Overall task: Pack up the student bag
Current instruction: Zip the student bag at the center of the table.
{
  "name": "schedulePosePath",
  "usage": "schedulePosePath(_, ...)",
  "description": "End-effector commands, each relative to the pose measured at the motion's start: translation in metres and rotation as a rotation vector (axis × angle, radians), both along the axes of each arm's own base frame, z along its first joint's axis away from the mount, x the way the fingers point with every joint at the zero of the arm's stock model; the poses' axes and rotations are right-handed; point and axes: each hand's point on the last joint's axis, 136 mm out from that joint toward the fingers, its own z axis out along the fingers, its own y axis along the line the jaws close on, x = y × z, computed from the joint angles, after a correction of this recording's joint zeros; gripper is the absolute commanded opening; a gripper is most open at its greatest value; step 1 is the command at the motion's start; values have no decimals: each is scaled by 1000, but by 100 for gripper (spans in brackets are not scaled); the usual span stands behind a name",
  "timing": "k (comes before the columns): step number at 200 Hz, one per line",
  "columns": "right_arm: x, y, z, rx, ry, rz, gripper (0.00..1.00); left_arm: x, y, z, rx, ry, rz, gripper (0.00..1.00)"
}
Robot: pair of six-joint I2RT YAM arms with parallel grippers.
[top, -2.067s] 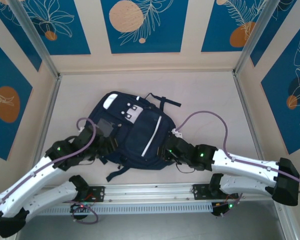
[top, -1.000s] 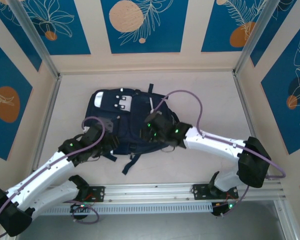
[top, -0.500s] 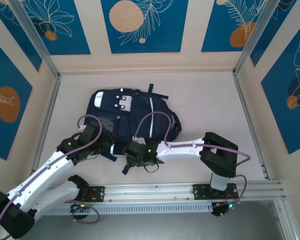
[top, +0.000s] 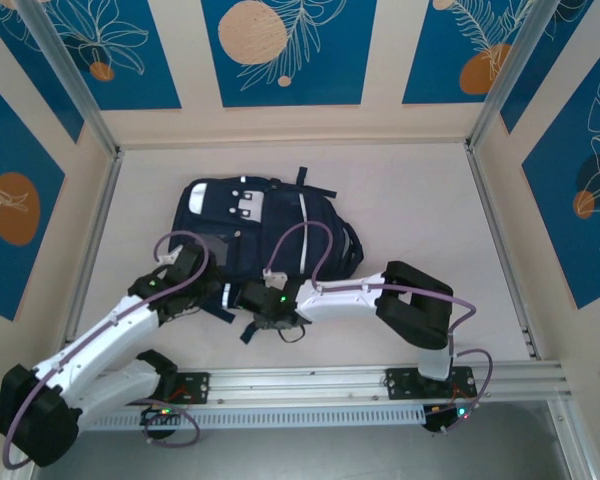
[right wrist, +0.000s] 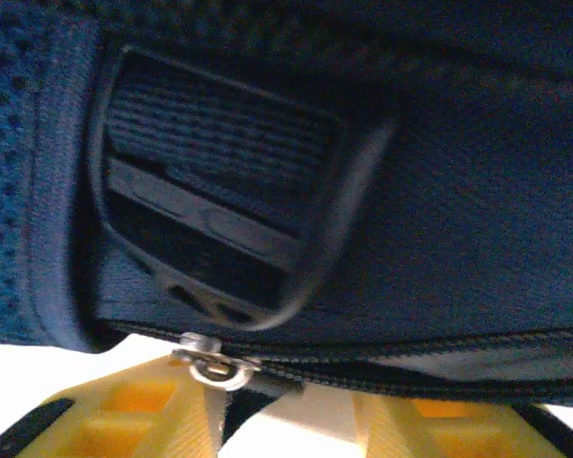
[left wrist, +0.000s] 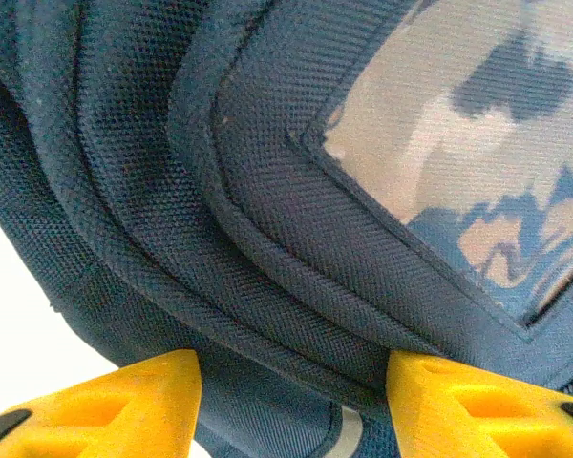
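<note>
1. Top external view: the student bag (top: 250, 235) lies flat on the table (top: 420, 200), left of centre. Its white-grey patches point to the far left and its near edge faces the arm bases.
2. Both arms reach to that near edge. The left gripper (top: 208, 288) and the right gripper (top: 252, 306) sit just beside each other.
3. Left claw, left wrist view: the yellow fingers stand apart and the bag's rolled seam runs across the gap. Whether the pads bear on the fabric cannot be told.
4. Right claw, right wrist view: the fingers are parted and pale table shows between them. A metal zipper pull (right wrist: 208, 367) lies at the tip of one finger and is not clamped. The picture is blurred, so contact is uncertain.
5. Risk: the pull is small and sits off-centre, so a closing pinch may miss it or catch only fabric.
6. Risk: a tug on the zipper without a firm hold by the other claw would likely drag the whole bag toward the rail.
7. Risk: with the wrists this close, a sideways move could knock them together. The right arm's purple cable (top: 302, 240) loops over the bag and could snag.
8. Condition of the bag:
   - dark navy woven fabric with a thin white stripe down the front;
   - a patterned pale panel (left wrist: 477, 162) and a black strap buckle (right wrist: 229, 229);
   - a loose strap (top: 250, 332) trailing off the near edge;
   - zipper partly open.
</note>
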Motion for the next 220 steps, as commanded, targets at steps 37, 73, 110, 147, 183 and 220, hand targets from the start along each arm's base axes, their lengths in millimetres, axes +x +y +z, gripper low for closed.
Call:
schedulePosePath(37, 16, -57, 13, -68, -80, -92, 29, 17, 30, -6, 58, 1, 147, 48)
schedulePosePath(73, 12, -78, 13, -46, -75, -38, 30, 18, 32, -6, 52, 2, 143, 48)
schedulePosePath(110, -6, -23, 38, 142, -140, 258, 30, 20, 24, -7, 16, 0, 118, 47)
schedulePosePath(147, -8, 16, 62, 268, -147, 228, 24, 20, 19, -9, -6, 5, 96, 43)
schedulePosePath(183, -7, 34, 50, 221, -69, 175, 25, 22, 9, -17, -30, 26, 56, 39)
schedulePosePath(220, -6, 37, 25, 191, 14, 59, 38, 22, 11, -14, -30, 12, 66, 44)
